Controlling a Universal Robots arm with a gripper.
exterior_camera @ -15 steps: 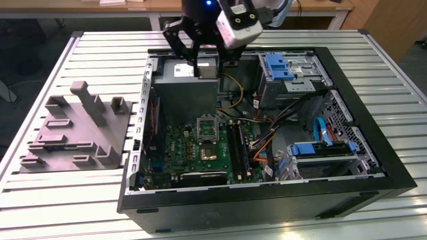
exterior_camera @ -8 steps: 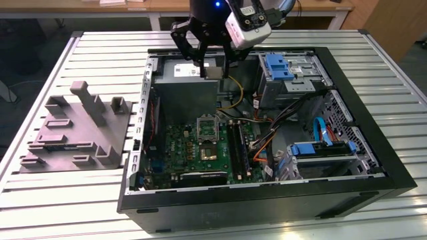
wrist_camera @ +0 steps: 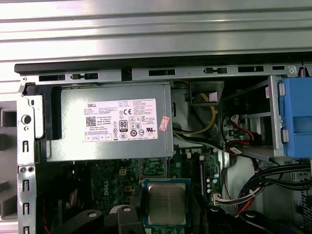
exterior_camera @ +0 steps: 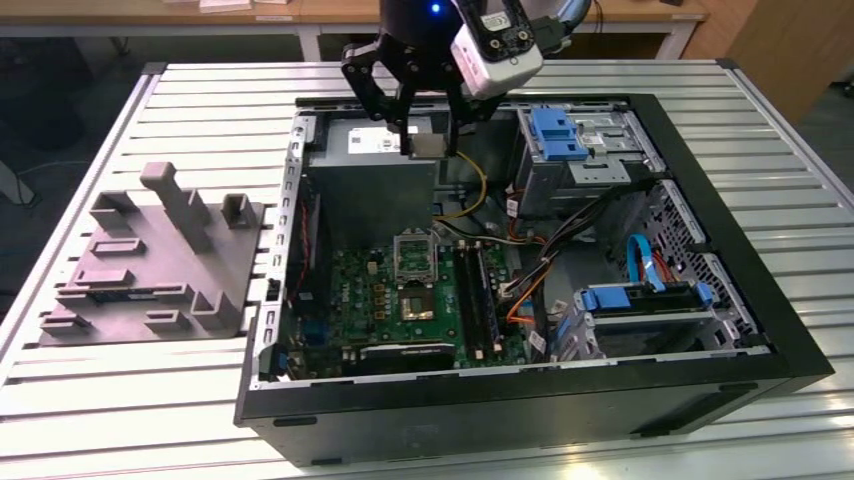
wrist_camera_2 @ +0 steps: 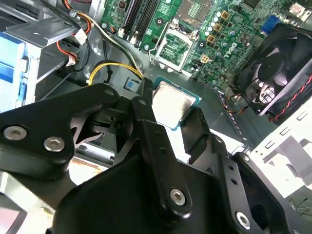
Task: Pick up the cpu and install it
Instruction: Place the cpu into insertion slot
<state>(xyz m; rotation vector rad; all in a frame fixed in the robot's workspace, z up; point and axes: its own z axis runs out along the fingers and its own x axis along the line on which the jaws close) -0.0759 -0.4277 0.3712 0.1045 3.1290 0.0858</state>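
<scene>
cpu is held clamped in end effector over case; socket pins could be bent if it is seated tilted or misaligned.

Cool, even light comes from overhead, and the ribbed metal table throws it back in pale bands. The open computer case is dimmer inside, with its walls and lower corners sinking into shadow. In the first wrist view the white label on the power supply glares almost washed out. The cpu carries a soft sheen on its metal top. In the second wrist view the black gripper shows dull highlights along its edges, and bare sheet metal beside it blows out to white. A small blue lamp glows on the arm.
</scene>
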